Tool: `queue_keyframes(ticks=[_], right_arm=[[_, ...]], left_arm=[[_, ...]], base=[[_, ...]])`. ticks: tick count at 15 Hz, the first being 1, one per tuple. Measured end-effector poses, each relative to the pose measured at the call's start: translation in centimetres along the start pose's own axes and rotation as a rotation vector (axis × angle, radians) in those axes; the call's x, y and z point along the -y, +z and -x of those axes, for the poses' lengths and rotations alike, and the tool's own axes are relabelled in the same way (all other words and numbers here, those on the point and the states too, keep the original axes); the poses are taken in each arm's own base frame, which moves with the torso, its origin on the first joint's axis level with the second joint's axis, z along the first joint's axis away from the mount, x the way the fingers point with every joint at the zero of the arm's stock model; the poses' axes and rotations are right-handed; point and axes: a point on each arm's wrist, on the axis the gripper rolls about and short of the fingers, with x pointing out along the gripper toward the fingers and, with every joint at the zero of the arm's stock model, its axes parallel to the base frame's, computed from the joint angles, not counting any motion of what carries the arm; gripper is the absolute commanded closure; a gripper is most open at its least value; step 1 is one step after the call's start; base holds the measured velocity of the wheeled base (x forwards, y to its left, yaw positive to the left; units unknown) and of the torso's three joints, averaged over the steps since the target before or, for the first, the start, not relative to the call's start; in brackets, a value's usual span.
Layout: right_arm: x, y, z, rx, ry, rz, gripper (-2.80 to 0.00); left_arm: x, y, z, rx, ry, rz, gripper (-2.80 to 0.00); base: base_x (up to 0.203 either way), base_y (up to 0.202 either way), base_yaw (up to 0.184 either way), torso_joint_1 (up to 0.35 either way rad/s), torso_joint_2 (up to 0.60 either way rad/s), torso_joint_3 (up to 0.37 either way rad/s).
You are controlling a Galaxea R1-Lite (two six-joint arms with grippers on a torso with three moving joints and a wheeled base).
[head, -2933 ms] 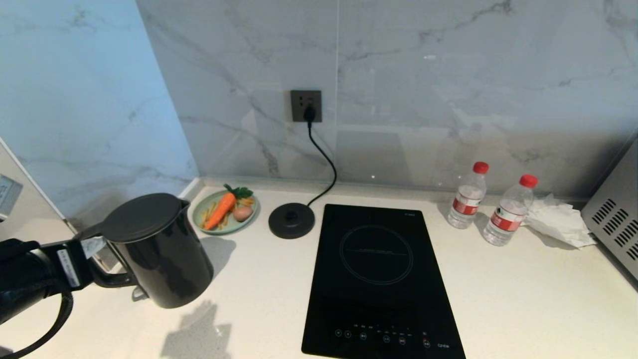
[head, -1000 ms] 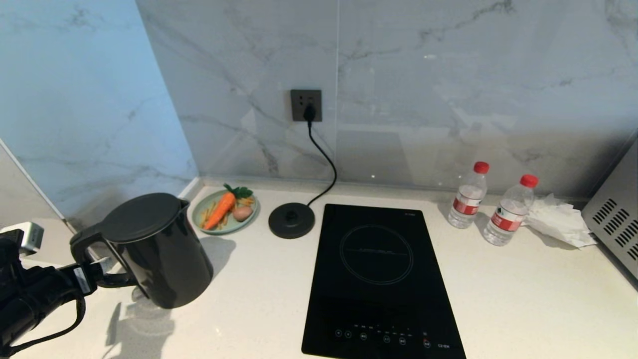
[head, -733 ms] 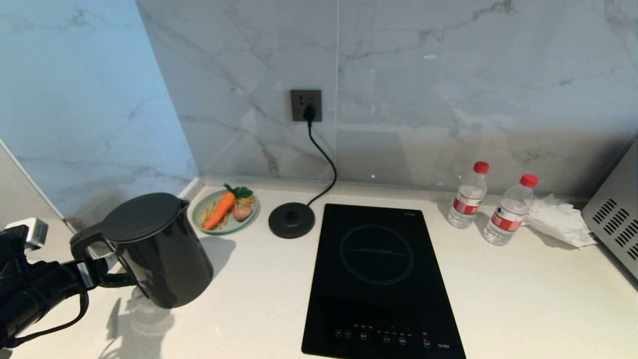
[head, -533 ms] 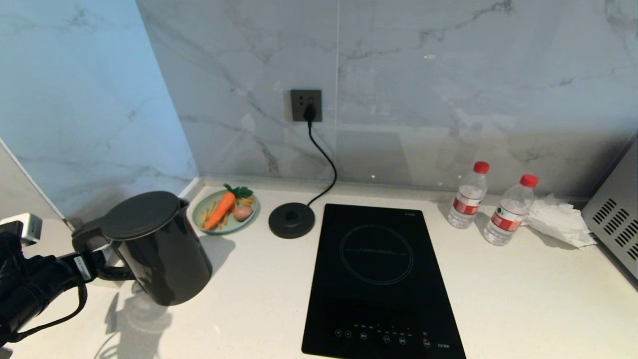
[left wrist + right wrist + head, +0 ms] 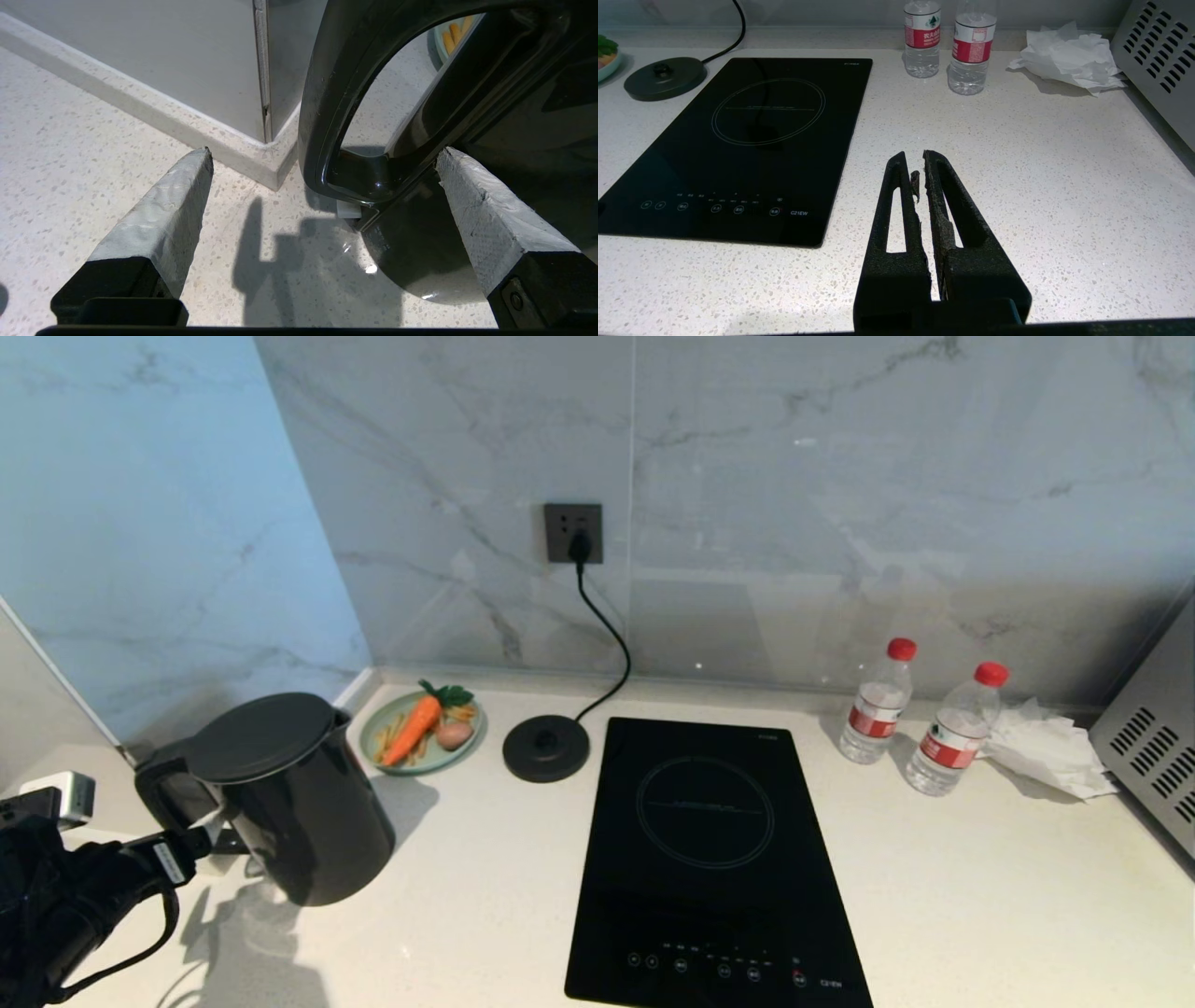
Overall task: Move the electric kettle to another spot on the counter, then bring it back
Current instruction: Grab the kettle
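Counter [image 5: 980, 896]: kettle [image 5: 289, 803], hob [image 5: 709, 859], bottles [image 5: 876, 702].

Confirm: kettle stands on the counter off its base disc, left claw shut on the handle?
Not quite. The left wrist view shows the left claw open, its fingers apart either side of the handle, not clamped. The kettle does stand on the counter, off its base disc.

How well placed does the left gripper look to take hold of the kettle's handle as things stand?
Probably yes: the left gripper is open at the electric kettle, its fingers either side of the handle's lower end, and nothing lies between them.
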Motion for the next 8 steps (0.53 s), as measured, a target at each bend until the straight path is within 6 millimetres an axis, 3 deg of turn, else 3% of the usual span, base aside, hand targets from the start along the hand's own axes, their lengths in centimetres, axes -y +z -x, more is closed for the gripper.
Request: queue_keyframes(ticks=[8], right_arm=[[0.0, 0.0, 0.0, 0.000, -0.001, 0.000, 0.00]], left_arm=[[-1.0, 1.7, -2.0, 0.087, 0.003, 0.030, -2.80]], base=[[0.000, 0.000, 0.000, 0.000, 0.00, 0.000]])
